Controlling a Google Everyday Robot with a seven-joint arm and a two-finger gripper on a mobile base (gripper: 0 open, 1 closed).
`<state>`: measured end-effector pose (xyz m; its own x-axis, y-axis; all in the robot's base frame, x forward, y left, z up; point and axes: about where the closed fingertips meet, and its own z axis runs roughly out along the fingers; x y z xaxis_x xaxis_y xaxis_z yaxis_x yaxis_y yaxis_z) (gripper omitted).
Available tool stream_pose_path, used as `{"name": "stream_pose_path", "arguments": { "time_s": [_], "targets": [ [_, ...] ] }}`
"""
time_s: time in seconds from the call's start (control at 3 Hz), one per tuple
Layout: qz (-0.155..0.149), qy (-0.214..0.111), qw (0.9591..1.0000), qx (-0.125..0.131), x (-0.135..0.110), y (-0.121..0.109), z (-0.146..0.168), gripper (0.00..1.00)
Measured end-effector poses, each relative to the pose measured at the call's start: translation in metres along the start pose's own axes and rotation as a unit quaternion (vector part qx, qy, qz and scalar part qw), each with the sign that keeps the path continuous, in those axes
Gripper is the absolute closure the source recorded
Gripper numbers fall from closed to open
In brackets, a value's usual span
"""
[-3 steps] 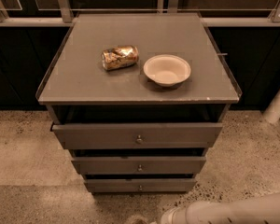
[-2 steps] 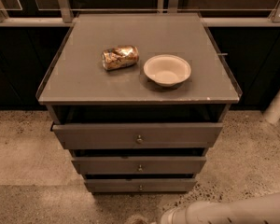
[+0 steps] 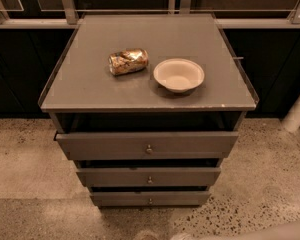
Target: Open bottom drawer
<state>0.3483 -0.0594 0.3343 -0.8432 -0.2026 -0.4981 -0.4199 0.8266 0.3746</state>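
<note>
Camera view: shows the gripper at the bottom edge, well below the cabinet front, with the arm sunk a little lower in frame than a second ago. Cannot tell whether open or closed, or holding anything. Finds the bottom drawer lowest of three fronts, knob untouched, placed exactly as before. Leaves can and bowl unmoved on the surface. Suggests no pull begun: reaching and gripping the knob yet to be done.
</note>
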Motion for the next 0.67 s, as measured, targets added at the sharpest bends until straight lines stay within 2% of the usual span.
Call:
{"name": "stream_pose_path", "arguments": {
  "time_s": [0.33, 0.67],
  "targets": [
    [0.034, -0.070, 0.9966, 0.027, 0.005, -0.014, 0.030, 0.00],
    [0.043, -0.153, 0.9832, 0.090, -0.023, -0.055, 0.041, 0.00]
  ]
}}
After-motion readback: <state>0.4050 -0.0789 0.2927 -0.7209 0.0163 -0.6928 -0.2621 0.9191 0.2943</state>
